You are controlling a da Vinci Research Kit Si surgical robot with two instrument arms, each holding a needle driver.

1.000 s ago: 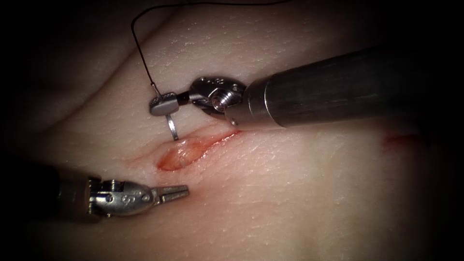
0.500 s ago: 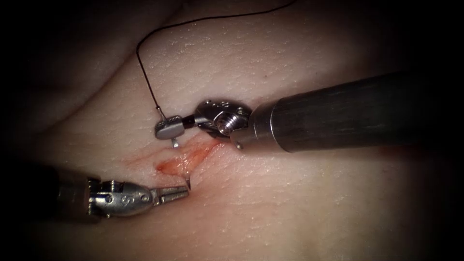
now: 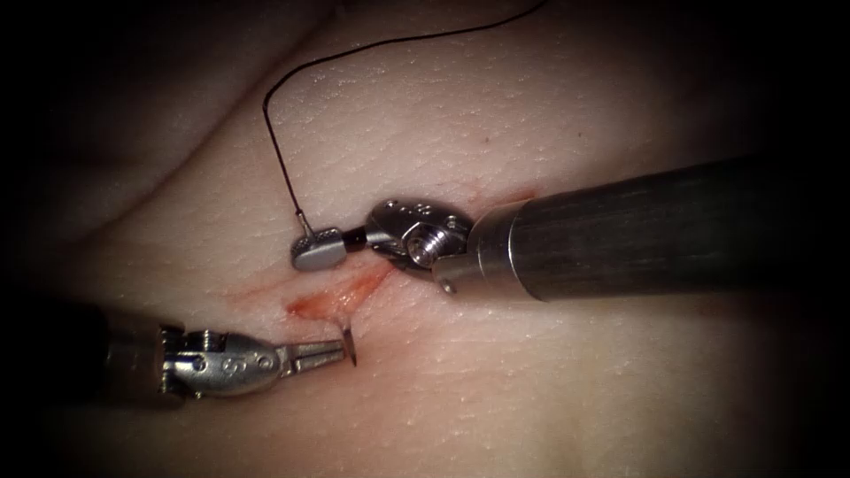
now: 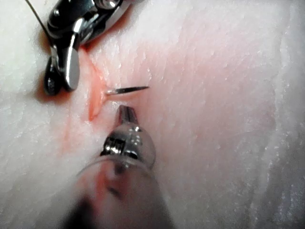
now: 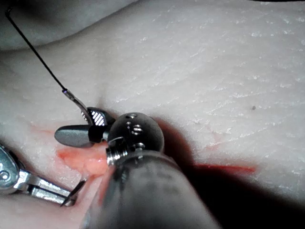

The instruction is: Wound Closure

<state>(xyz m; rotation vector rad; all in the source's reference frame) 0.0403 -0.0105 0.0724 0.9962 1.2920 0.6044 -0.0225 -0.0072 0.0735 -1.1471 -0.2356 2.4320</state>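
Note:
The curved needle is in the tissue (image 3: 531,372), passing under the cut (image 3: 332,296). Its tail (image 3: 303,221) with the black thread (image 3: 274,133) sticks out on the cut's upper left side. Its sharp tip (image 3: 351,341) stands out on the lower right side. My right tool (image 3: 319,250) sits at the tail with its jaws parted; in the right wrist view one ridged pad (image 5: 97,117) is bare beside the tail (image 5: 76,101). My left tool (image 3: 328,354) lies shut and holds nothing, its point right beside the needle tip (image 4: 128,89).
The right tool's thick shaft (image 3: 637,230) lies low over the tissue right of the cut. A thin streak of red fluid (image 5: 228,168) marks the tissue beside it. The thread runs up and off to the upper right (image 3: 496,22).
The right tool drove the needle down into the tissue; its tip came out beside the left tool. The right jaws then loosened from the needle. The left tool stayed still.

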